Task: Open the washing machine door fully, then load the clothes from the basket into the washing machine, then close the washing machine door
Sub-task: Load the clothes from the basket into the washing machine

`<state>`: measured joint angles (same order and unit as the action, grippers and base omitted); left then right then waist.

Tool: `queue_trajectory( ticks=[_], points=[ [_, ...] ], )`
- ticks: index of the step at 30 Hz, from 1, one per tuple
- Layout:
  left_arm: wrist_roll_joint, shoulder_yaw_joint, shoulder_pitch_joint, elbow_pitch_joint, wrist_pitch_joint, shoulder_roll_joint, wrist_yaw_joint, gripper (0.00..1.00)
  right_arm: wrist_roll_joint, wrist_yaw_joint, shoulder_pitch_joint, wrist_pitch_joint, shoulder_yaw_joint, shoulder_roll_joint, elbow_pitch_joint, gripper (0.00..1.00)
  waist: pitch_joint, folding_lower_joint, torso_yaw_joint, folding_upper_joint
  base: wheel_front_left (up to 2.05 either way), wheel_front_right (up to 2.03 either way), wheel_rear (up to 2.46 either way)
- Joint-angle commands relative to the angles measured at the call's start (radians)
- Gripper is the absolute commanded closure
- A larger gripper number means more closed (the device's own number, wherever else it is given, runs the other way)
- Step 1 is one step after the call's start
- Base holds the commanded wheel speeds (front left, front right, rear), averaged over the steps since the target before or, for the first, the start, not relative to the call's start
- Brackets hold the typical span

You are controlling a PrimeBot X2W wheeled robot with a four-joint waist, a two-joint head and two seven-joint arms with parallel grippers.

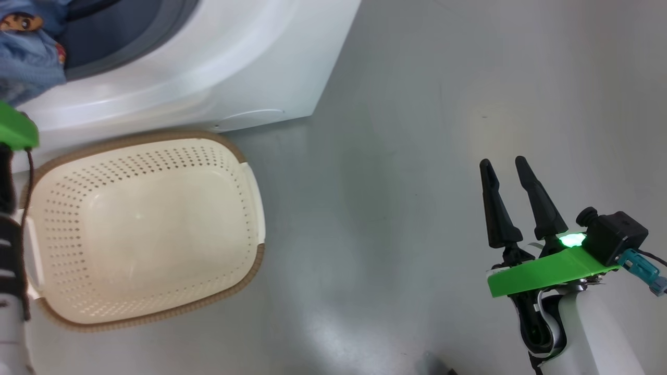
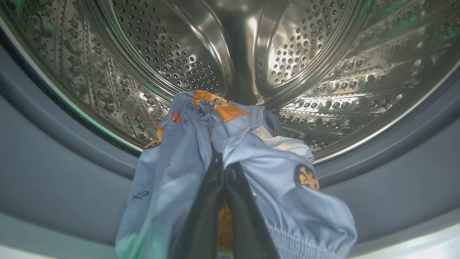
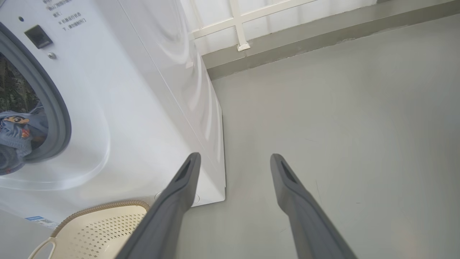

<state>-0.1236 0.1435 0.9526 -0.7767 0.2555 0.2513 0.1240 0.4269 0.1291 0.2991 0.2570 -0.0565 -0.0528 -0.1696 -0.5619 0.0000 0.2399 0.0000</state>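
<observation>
The light blue bear-print clothes [image 2: 172,165] hang bunched over the grey rubber ring [image 2: 54,154] at the mouth of the steel drum [image 2: 172,54]. A bit of cream-white cloth [image 2: 287,144] shows among them. My left gripper [image 2: 222,169] is shut on this bundle, its tips buried in the fabric. The same clothes [image 1: 26,52] sit at the washing machine [image 1: 219,67] opening, top left in the head view. The cream basket [image 1: 146,224] stands on the floor before the machine with nothing in it. My right gripper [image 1: 503,162] hovers open over bare floor, far right. The door is out of view.
Grey floor [image 1: 406,182] stretches to the right of the machine and basket. The right wrist view shows the machine's white front [image 3: 143,108], the basket's rim [image 3: 107,207] below it, and a low grey kerb with white railing [image 3: 240,43] behind.
</observation>
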Motion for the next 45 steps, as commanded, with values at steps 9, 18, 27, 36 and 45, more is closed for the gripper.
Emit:
queue_trajectory(
  ticks=[9, 18, 27, 36, 45],
  points=[
    [-0.025, -0.046, 0.209, -0.219, 0.006, 0.096, 0.006, 1.0, 0.035, 0.002, 0.001, 0.005, -0.041, 0.002, 0.022, 0.0, -0.022, 0.0, 0.063, 0.0, 0.0, 0.0, 0.0],
    [-0.038, -0.065, 0.391, -0.202, 0.006, 0.149, 0.007, 1.0, 0.054, 0.002, 0.005, 0.005, -0.063, 0.003, 0.027, 0.0, -0.054, 0.0, 0.106, 0.0, 0.0, 0.0, 0.0],
    [-0.021, -0.03, 0.383, -0.023, 0.006, 0.14, 0.006, 1.0, 0.065, 0.002, 0.021, 0.005, -0.069, 0.003, 0.037, 0.0, -0.087, 0.0, 0.12, 0.0, 0.0, 0.0, 0.0],
    [0.01, -0.095, 0.34, -0.223, 0.006, 0.145, 0.006, 0.81, 0.063, 0.002, 0.023, 0.005, -0.072, 0.003, 0.033, 0.0, -0.085, 0.0, 0.108, 0.0, 0.0, 0.0, 0.0],
    [-0.019, -0.13, 0.384, -0.341, 0.006, 0.138, 0.007, 0.0, 0.051, 0.002, 0.026, 0.005, -0.07, 0.003, 0.028, 0.0, -0.066, 0.0, 0.081, 0.0, 0.0, 0.0, 0.0]
  ],
)
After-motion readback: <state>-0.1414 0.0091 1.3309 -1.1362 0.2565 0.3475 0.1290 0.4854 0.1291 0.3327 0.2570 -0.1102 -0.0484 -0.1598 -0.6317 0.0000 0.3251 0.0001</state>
